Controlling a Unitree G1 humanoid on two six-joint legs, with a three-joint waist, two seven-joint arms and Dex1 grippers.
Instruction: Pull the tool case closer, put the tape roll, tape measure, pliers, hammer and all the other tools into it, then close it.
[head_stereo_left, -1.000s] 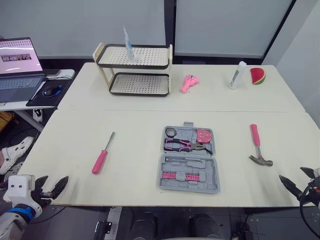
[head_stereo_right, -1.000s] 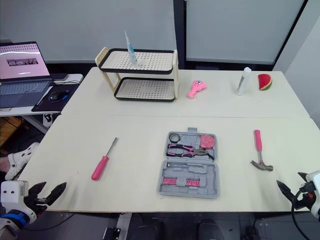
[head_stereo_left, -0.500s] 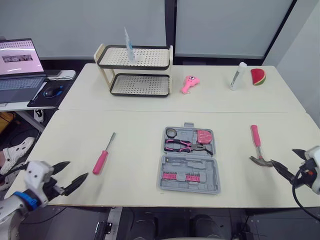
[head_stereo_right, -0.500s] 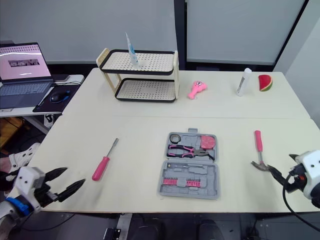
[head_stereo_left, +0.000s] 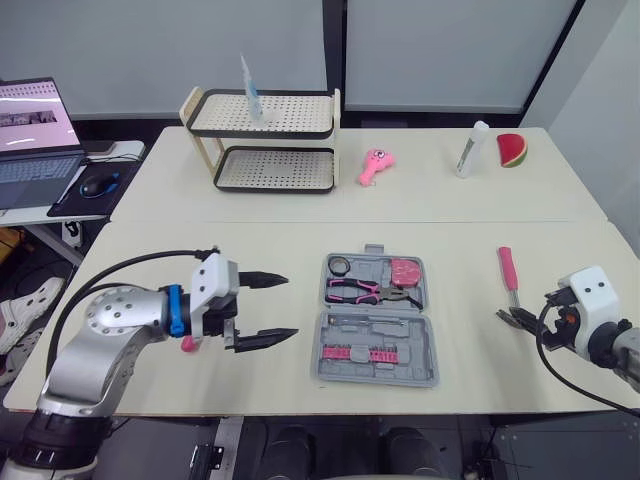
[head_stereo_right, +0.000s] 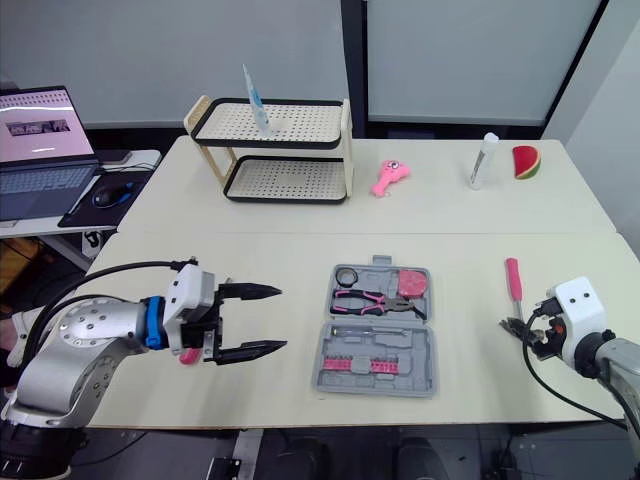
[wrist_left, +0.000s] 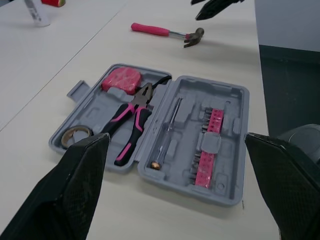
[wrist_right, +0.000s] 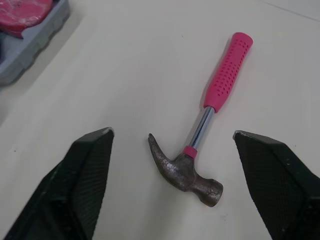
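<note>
grey plastic tool case (head_stereo_left: 378, 320) lies open and flat at the front centre of the table (head_stereo_left: 150, 260). any lettering on it is too small to read. its far half holds the tape roll (head_stereo_left: 342, 265), pliers (head_stereo_left: 372, 291) and tape measure (head_stereo_left: 406, 270). the left gripper (head_stereo_left: 292, 305) hovers just left of the case, forearm level, fingers spread wide, empty. the right gripper (wrist_right: 172, 132) is spread wide either side of the head of the hammer (wrist_right: 204, 120), gripping nothing.

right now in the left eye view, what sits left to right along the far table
beige two-tier rack with black-rimmed shelves → pink plastic toy → white upright tube → red watermelon-slice toy
</note>
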